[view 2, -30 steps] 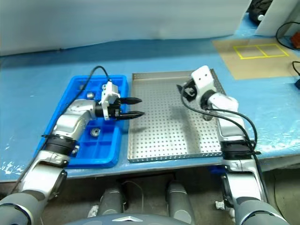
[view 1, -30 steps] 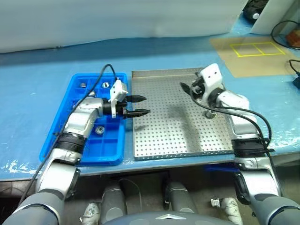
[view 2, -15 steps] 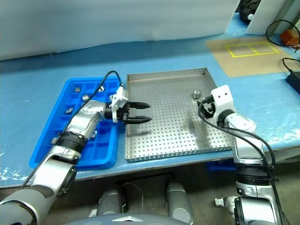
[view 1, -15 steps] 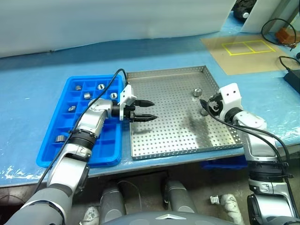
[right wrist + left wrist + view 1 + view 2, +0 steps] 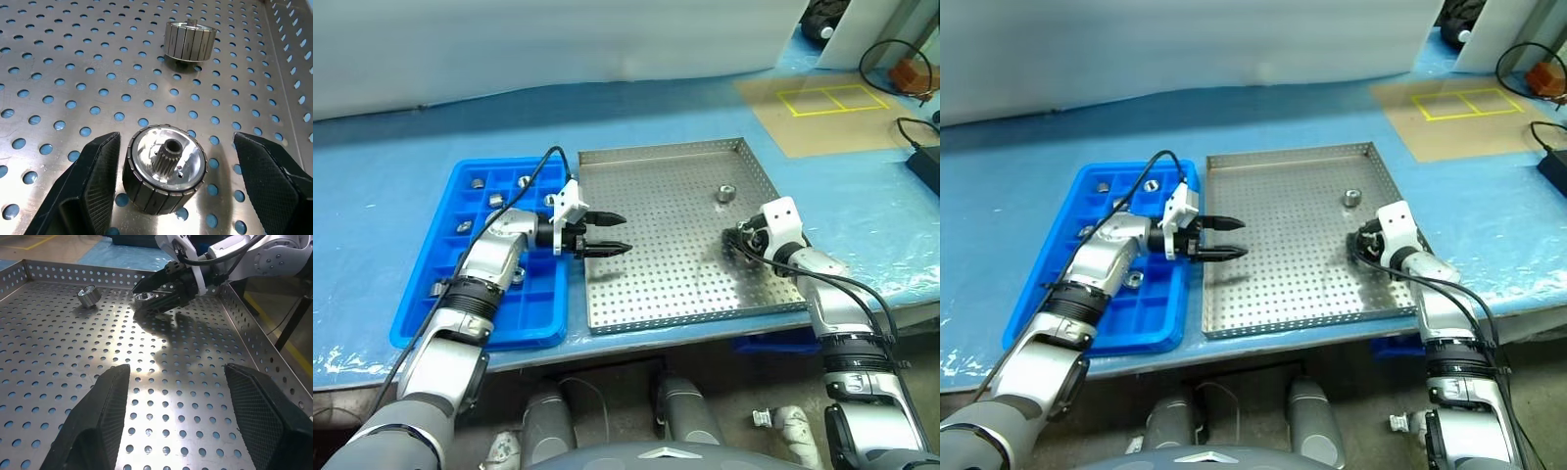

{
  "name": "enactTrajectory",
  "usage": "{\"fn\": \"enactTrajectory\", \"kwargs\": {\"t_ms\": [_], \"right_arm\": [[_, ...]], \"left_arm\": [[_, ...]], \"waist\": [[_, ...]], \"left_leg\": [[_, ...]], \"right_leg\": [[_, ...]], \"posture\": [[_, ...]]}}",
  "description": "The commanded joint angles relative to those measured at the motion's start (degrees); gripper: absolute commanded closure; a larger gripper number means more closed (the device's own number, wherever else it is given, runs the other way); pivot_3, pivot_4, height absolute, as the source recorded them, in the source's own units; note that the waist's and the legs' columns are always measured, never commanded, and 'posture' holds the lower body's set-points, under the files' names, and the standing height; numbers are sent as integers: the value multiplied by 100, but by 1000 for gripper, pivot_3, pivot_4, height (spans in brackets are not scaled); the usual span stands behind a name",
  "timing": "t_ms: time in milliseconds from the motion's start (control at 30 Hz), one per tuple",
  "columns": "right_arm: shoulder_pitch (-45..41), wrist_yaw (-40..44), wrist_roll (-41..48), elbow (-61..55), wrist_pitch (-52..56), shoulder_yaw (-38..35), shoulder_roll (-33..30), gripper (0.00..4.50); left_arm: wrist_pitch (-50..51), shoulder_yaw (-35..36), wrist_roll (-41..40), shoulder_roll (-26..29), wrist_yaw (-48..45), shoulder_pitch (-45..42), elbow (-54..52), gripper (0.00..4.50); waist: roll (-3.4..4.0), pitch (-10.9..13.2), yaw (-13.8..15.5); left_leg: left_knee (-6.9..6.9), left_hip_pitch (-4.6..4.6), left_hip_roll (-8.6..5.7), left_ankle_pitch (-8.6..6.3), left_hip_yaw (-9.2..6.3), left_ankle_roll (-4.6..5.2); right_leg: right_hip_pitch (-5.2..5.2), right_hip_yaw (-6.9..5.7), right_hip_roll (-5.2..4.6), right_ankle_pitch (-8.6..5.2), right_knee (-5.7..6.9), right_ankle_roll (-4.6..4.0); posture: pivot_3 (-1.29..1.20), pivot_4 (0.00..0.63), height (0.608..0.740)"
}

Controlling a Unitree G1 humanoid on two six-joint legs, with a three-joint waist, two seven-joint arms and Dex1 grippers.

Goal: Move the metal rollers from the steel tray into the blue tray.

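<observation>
On a workbench covered in blue sheeting [image 5: 636, 117], the robot's right gripper [image 5: 171, 196] sits low over the near right part of the steel tray [image 5: 656, 284], its two black fingers [image 5: 93, 181] spread wide and standing on either side of one metal roller [image 5: 164, 176], which rests on the perforated floor with its toothed centre bore facing up. The left finger appears just beside the roller's ribbed wall while the right finger stands clear of it; whether either finger touches cannot be told. A second roller [image 5: 190, 40] stands upright farther back on the same floor, near the tray's right rim; from the head camera it shows as a small silvery cylinder [image 5: 725, 193] well apart from the gripper. Across the tray, the left gripper [image 5: 607, 233] hangs level above the tray's left edge, pointing toward the right arm, its fingers [image 5: 98, 421] parted with nothing between them. Left of the steel tray and close to its side lies the blue tray [image 5: 431, 313], where several rollers [image 5: 496, 199] already occupy separate compartments in the far rows, with another [image 5: 435, 288] in a nearer cell by the left wall. Beyond the trays, a brown mat with a yellow taped rectangle [image 5: 827, 98] lies at the far right
</observation>
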Motion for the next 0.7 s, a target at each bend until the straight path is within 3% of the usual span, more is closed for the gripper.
{"fn": "enactTrajectory", "kwargs": {"t_ms": [33,133,367,700], "right_arm": [[-13,39,-7,151,-116,115,36,672],[23,185,103,68,-147,155,70,860],[-41,26,-5,96,-175,208,53,2860],[-288,-94,-219,168,-347,435,26,2836]], "left_arm": [[-7,121,-57,19,32,-11,-177,1243],[-4,121,-47,20,48,-12,-185,1243],[-7,113,-38,31,68,-2,-204,1243],[59,199,-77,141,131,33,-297,1243]], "waist": [[0,0,1],[0,0,-1],[-1,-1,-7],[-1,0,-35]], "left_leg": [[0,1,1,0,0,0],[0,0,1,0,0,0],[4,1,2,0,0,0],[7,3,-1,-1,0,0]], "right_leg": [[0,0,0,0,0,0],[0,0,0,0,0,0],[2,1,1,0,0,0],[0,10,1,-3,-3,7]], "posture": [[-438,150,740],[-438,150,740],[-437,150,740],[-422,150,740]]}}
